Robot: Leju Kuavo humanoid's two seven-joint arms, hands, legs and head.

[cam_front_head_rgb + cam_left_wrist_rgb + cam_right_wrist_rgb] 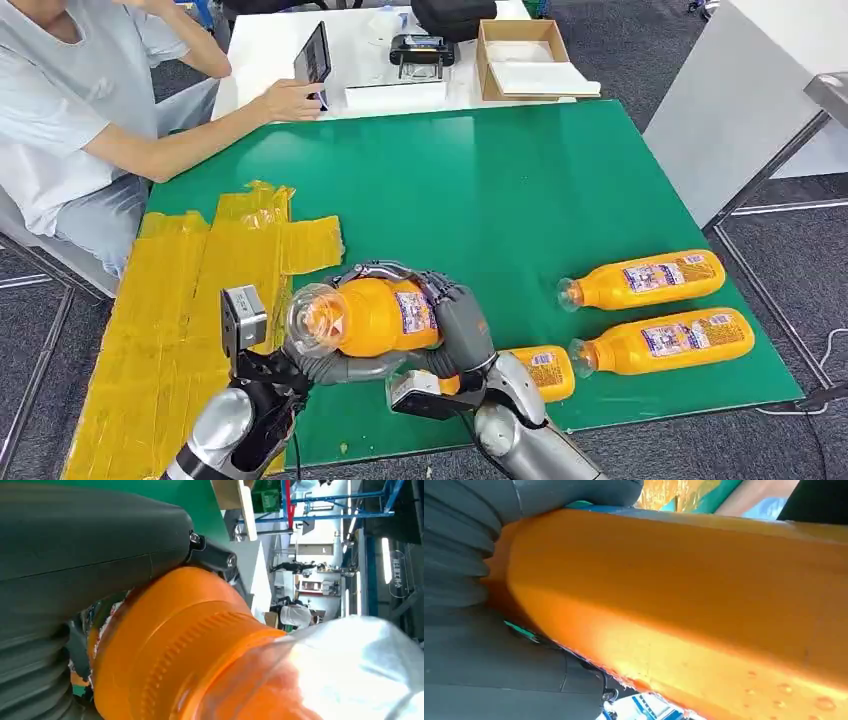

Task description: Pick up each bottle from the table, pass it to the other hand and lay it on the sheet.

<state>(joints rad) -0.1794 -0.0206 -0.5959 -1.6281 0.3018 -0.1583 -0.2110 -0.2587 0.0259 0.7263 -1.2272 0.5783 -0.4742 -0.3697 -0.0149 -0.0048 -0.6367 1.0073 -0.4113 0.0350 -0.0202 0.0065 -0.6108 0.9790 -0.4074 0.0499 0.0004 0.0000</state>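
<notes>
Green table (pixel 520 180) with a yellow sheet (pixel 190 290) just left of both hands. Right hand (pixel 455 320) wraps the held bottle (pixel 375 315) lying sideways above the table; left hand (pixel 300 365) clasps its neck end from below. Three more bottles (pixel 645 280) (pixel 665 342) (pixel 540 370) lie right of the hands, nearest partly hidden behind the right wrist. Person's hand (pixel 290 100) holds a phone (pixel 315 58) far beyond.

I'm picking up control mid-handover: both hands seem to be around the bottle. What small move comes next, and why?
Probably loosen the right hand and draw it back. The bottle hangs above the green table, both hands wrapped around it; the left hand grips its neck end, beside the yellow sheet.
</notes>
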